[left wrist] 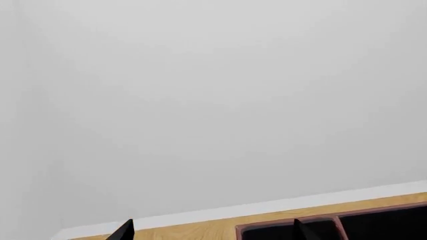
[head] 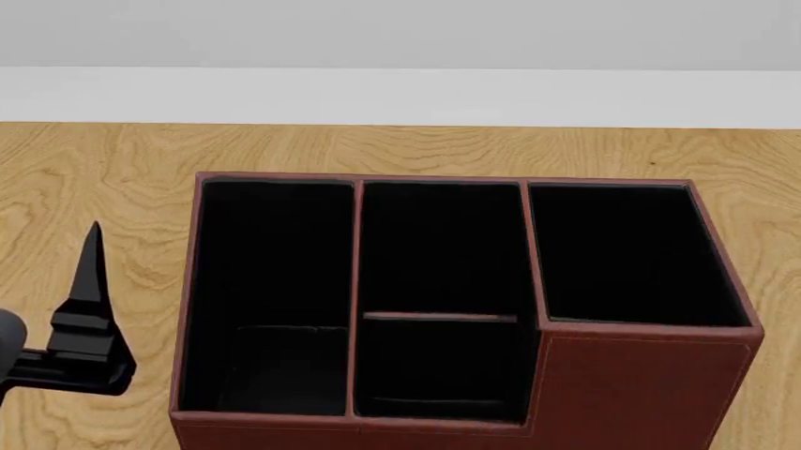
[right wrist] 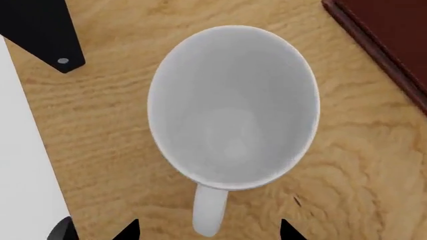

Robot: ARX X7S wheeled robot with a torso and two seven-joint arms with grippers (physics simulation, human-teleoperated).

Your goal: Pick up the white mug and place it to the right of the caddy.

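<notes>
Left wrist: we see the left gripper (left wrist: pixel 212 229) tips apart, empty, over the caddy (left wrist: pixel 373 225) rim.
Head: caddy on wooden table (head: pixel 113 178).
Right wrist: white mug (right wrist: pixel 233 107) upright beside caddy, directly below right gripper (right wrist: pixel 208 231); tips spread, holding nothing.

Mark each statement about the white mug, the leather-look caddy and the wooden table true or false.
1. The glossy white mug stands upright on the wooden table. True.
2. The white mug holds coffee. False: it is empty.
3. The dark red-brown leather-look caddy has black-lined compartments. True.
4. The caddy's compartments hold pens. False: nothing shows inside them.
5. The right gripper's fingers clamp the mug. False: they sit either side of its handle, apart from it.
</notes>
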